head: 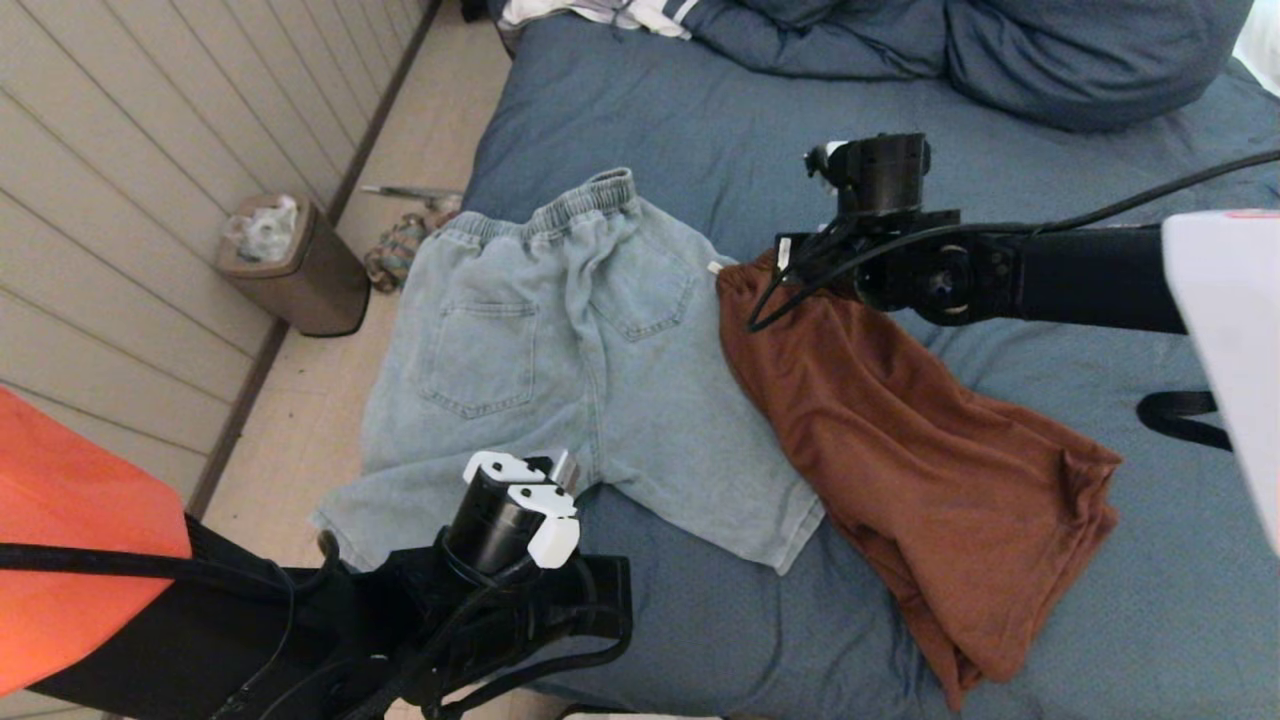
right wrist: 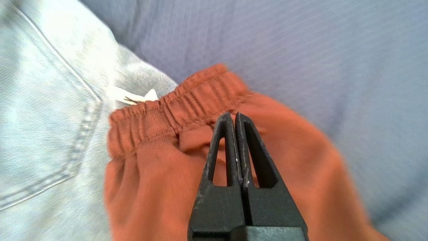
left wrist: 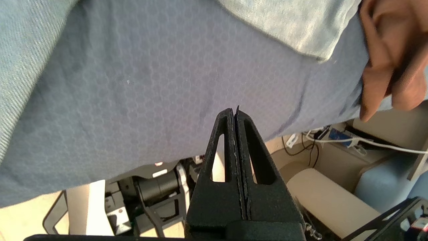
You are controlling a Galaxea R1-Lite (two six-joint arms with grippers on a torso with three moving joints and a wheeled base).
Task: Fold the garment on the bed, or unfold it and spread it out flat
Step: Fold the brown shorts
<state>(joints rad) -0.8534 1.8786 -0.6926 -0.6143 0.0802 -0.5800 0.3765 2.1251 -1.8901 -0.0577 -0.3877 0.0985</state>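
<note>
No writing can be read anywhere; the only label is a small white tag (right wrist: 138,97) at the waistband of the rust-brown shorts (head: 900,450), just ahead of the right gripper (right wrist: 235,115) and to one side of its tips, and it looks blank from here. That gripper hangs over the elastic waistband with its two black fingers pressed flat together, nothing between them. The brown shorts lie crumpled under and behind it on the bed (head: 660,110), whose slate-blue cover is wrinkled, with blue pillows (head: 1090,60) heaped well beyond the gripper at the head end. Beside the brown shorts, their edges touching, light denim shorts (head: 560,360) lie spread flat, back pockets up. The left gripper (left wrist: 236,110) sits at the near edge of the bed below the denim hem, its fingers likewise closed tight and empty, over bare blue cover. Off the bed's far side from the right gripper is pale flooring and a panelled wall, where a small brown bin (head: 295,265) stands holding crumpled clear plastic.
</note>
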